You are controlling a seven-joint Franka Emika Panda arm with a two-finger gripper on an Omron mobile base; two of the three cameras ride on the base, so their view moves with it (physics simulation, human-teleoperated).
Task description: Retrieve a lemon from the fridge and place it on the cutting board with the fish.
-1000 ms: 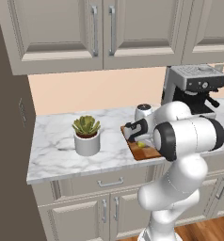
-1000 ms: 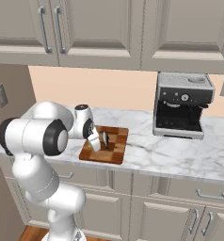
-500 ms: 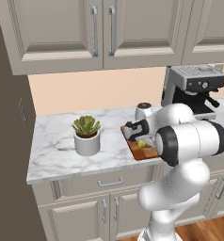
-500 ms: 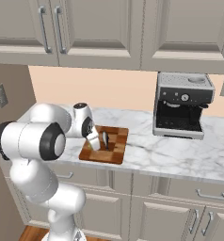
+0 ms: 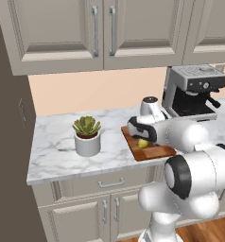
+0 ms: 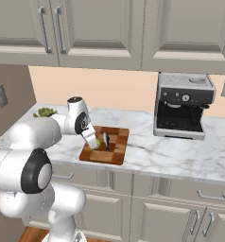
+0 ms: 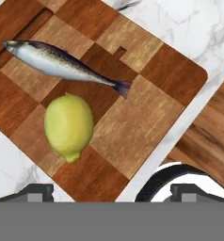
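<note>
The yellow-green lemon (image 7: 69,124) lies on the reddish-brown cutting board (image 7: 147,117), just beside the silver fish (image 7: 62,61) and apart from it. My gripper (image 7: 116,190) hovers right above them, open, with nothing between its fingertips (image 7: 38,190). From the left base view the lemon (image 5: 142,142) rests on the board (image 5: 157,152) under my gripper (image 5: 142,136). In the right base view the gripper (image 6: 92,142) hangs over the board (image 6: 115,153), close to the fish (image 6: 105,140). The fridge is out of view.
A potted plant (image 5: 87,138) stands on the marble counter (image 5: 57,160) left of the board. A coffee machine (image 6: 183,106) sits to the board's right by the wall. Upper cabinets (image 5: 100,33) hang above. The board lies near the counter's front edge.
The jaws have spread wider and the lemon now lies free on the board. The arm has shifted noticeably.
</note>
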